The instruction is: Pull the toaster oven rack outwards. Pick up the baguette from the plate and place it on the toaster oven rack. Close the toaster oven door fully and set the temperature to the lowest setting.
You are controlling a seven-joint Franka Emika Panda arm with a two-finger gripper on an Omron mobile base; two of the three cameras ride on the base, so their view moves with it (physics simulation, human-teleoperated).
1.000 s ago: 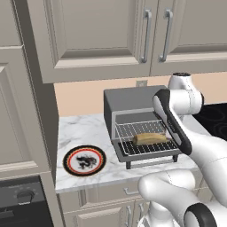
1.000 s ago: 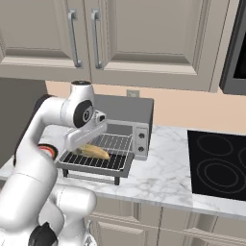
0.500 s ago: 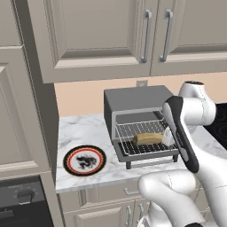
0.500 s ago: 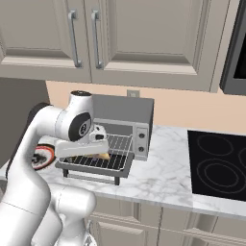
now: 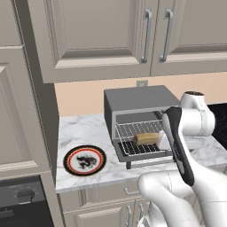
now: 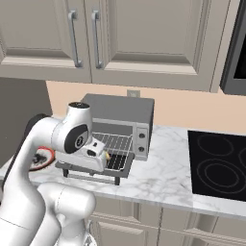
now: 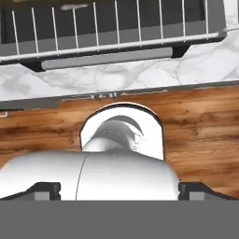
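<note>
Marble-topped desk (image 5: 84, 128) carries the toaster oven (image 5: 135, 108), which serves as the landmark. Its door (image 7: 105, 58) is folded down flat in front of the cavity, with the silver bar handle along the front edge. On top of that lowered door the toaster oven rack (image 5: 133, 139) is pulled outwards from the cavity. The baguette (image 5: 146, 138) lies on the rack, just in front of the oven's opening. The plate (image 5: 84, 160) with its orange-red rim sits bare on the desk to the left of the oven, well apart from it. On the oven's right side panel, 2 small round knobs (image 6: 141, 142) show. The end effector (image 6: 101, 153) hangs just in front of the oven's open door, above the rack's front part; its fingers stand wide apart and it has hold of nothing.
</note>
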